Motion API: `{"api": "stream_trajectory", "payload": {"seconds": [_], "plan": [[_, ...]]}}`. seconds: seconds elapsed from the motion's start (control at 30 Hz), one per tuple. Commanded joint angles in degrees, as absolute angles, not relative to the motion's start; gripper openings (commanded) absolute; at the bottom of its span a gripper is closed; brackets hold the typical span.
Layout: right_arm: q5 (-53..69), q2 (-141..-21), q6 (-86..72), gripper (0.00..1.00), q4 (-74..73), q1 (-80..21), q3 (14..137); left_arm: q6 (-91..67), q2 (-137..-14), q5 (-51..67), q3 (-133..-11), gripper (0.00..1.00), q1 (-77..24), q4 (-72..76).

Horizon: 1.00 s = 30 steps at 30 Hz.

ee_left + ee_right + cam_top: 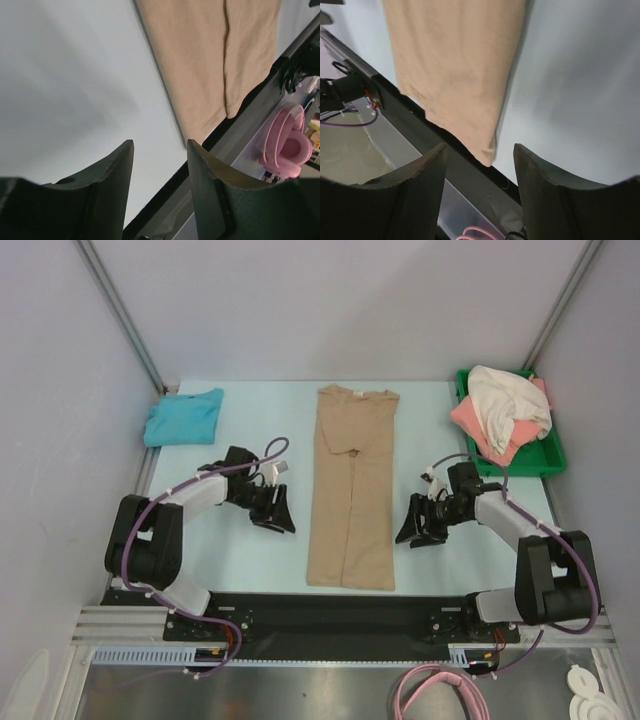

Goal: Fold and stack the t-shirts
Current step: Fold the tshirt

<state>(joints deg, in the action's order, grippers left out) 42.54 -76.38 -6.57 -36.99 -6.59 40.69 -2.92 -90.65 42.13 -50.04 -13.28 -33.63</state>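
I count four t-shirts and two tools of mine. The tan t-shirt (352,490) lies flat in the middle of the pale surface (250,550), folded lengthwise into a long narrow strip, collar at the far end and hem near the black rail (330,612) at the near edge. My left tool (275,522) sits just beside its left edge and my right tool (418,537) just beside its right edge; both are part open and hold nothing (each wrist view shows bare surface between the fingers). The teal-blue t-shirt (184,417) lies folded at the far left corner. One green tray (548,458) at the far right holds the other two, the cream-white t-shirt (508,410) crumpled on top of the coral-pink t-shirt (475,425). Plain grey walls (330,310) close in the surface on three sides.
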Motion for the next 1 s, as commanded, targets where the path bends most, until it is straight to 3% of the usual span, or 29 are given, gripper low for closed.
{"api": "stream_trajectory", "payload": {"seconds": [0.0, 0.4, 0.63, 0.97], "plan": [[37.46, -80.94, -10.1, 0.6, -37.09, -7.56, 41.22, -0.7, -90.35, 43.5, -50.62, 0.51, -17.04, -34.89], [35.33, -85.6, -9.58, 0.49, -39.37, -9.57, 42.01, -1.05, -95.8, 43.51, -52.47, 0.48, -27.59, -40.94], [37.0, -87.45, -11.07, 0.49, -40.34, -16.61, 42.45, -2.64, -95.36, 44.38, -51.24, 0.51, -27.68, -42.01], [38.32, -86.4, -11.87, 0.48, -39.82, -19.16, 41.75, -0.18, -103.0, 44.73, -53.96, 0.45, -32.08, -41.75]]}}
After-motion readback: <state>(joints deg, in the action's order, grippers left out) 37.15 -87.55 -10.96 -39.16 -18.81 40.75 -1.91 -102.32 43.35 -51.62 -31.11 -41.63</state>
